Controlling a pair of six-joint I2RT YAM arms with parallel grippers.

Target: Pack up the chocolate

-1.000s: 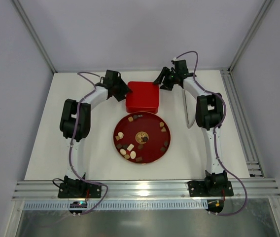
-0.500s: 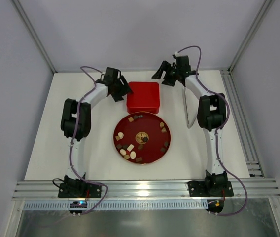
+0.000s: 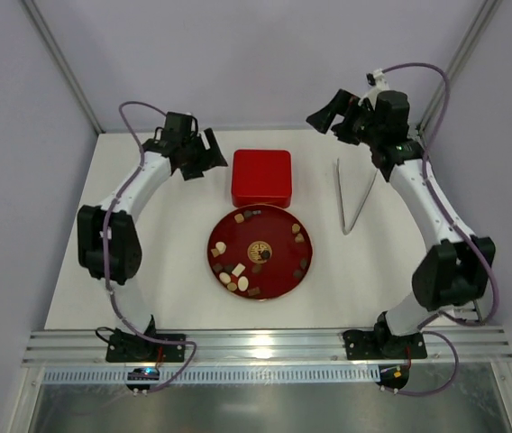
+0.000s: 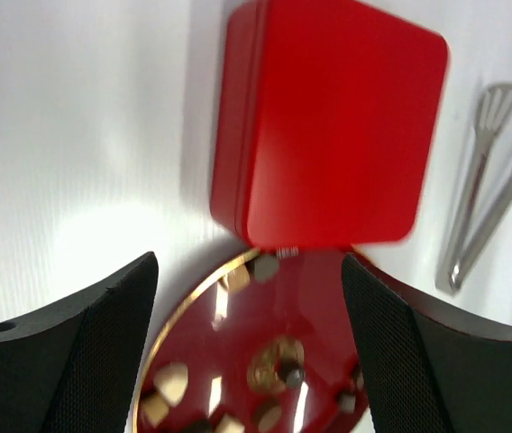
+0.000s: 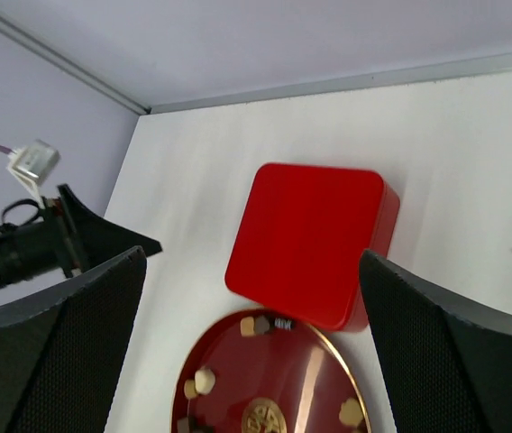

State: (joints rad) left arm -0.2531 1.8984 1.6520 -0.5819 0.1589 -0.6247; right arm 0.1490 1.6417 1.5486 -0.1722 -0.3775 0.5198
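Several pieces of chocolate, dark, light brown and cream, lie scattered on a round red plate with a gold emblem at its centre. A closed red square box stands just behind the plate. My left gripper is open and empty, raised to the left of the box. My right gripper is open and empty, raised to the back right of the box. The left wrist view shows the box, the plate and chocolate. The right wrist view shows the box, the plate and chocolate.
Metal tongs lie on the white table to the right of the box; they also show in the left wrist view. Grey walls close in the table on three sides. An aluminium rail runs along the near edge.
Both grippers have drawn away from the red box: the left one moved left and back, the right arm swung up and to the right. The tongs now show in full.
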